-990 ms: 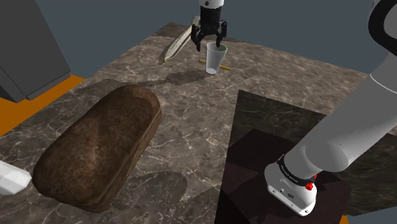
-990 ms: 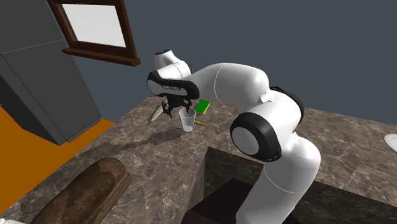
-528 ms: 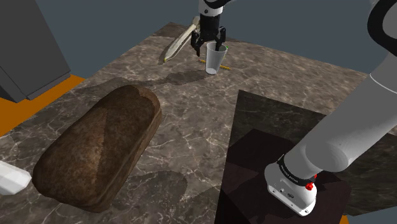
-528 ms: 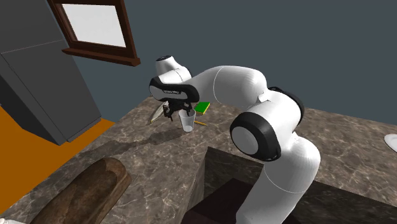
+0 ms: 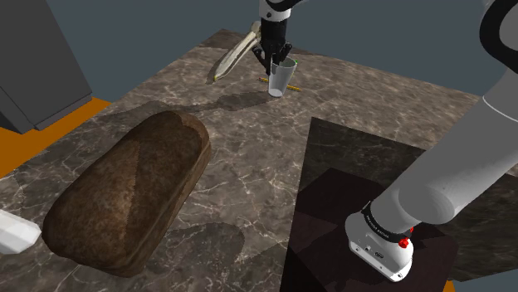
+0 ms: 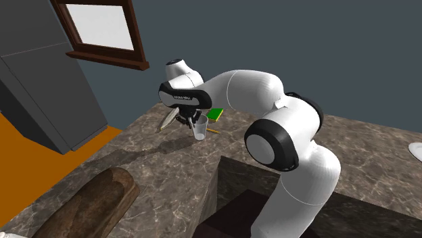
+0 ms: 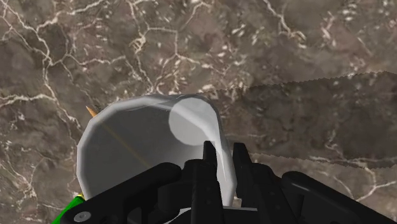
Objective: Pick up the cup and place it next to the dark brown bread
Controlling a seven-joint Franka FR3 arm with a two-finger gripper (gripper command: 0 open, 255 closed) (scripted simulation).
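Dim, even light, soft dark shadows lying across the marble top (image 5: 249, 178)

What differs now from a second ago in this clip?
The gripper came down around the cup, and its fingers closed from wide apart onto the cup's wall, clasping it. The cup stands on the same spot of the table; the dark brown bread has not moved.

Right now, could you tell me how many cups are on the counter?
1: the cup stands at the counter's far end in the shoulder view, its wall clasped by the gripper.
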